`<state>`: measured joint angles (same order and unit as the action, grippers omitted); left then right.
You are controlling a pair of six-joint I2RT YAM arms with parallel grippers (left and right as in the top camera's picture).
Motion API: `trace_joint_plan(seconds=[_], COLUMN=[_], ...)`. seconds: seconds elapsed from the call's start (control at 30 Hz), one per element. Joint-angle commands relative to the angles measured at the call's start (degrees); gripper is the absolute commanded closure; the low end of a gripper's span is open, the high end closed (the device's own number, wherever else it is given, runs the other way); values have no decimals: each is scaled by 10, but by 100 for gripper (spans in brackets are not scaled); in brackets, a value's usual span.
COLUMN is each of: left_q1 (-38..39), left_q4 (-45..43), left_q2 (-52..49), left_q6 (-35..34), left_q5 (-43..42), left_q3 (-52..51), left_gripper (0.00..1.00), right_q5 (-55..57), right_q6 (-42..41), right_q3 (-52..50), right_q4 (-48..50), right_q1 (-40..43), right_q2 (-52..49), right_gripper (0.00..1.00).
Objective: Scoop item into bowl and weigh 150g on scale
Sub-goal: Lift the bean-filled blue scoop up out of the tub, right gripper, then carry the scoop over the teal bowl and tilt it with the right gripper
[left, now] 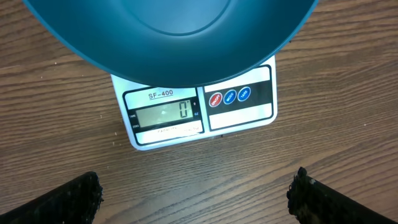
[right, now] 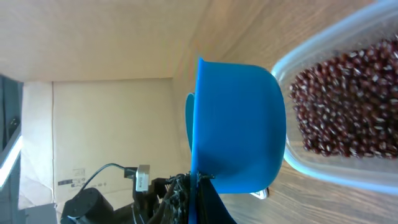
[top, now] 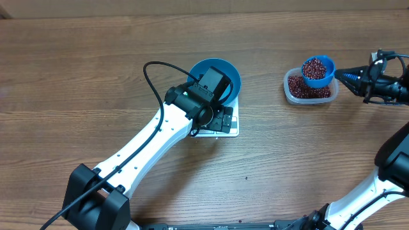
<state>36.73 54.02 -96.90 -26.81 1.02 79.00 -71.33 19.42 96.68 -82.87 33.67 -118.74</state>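
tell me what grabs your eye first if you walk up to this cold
The bright blue bowl near the middle of the overhead view stands out first, sitting on the small white scale, whose display reads zero. Next, at the right edge, a small blue scoop heaped with dark red-brown beans hangs over the clear tub, which holds more of them.

A round, smooth blue bowl [left: 168, 37] sits on a small flat white square scale [left: 239, 118] on the brown wooden tabletop [left: 336, 93], covering all but the scale's panel edge. The light display [left: 163, 112] reads zero, beside one red and two blue round buttons [left: 229, 96]. The left gripper [left: 196, 196] has its black fingertips [left: 68, 199] wide apart, touching nothing.
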Motion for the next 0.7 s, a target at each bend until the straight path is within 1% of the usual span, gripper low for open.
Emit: trace_joint_plan(seconds=[0.0,0.1,0.37,0.5,0.67], left_q1=[-2,-2,-2,-2,-2], left_q4=[-1,-1,-1,-1,-1], left_q2=[-5,-5,-5,-5,-5], left_q6=[11,11,11,11,11], left_q5=[-4,-4,-4,-4,-4], left_q3=[-5,-5,-5,-5,-5], left_gripper=[0,1,1,0,0], right_q5=[-47,-46,-42,22,78], right_q6=[18,18,9,-37,-49], right_q3=[7,24,186,264,298], right_q4=[-4,-16,-85,-89,-82], right_q1=[-6,-13,-67,-121,-202], right_q2=[-2,-1,-1,-1,-1], right_gripper=[96,96,96,96,96])
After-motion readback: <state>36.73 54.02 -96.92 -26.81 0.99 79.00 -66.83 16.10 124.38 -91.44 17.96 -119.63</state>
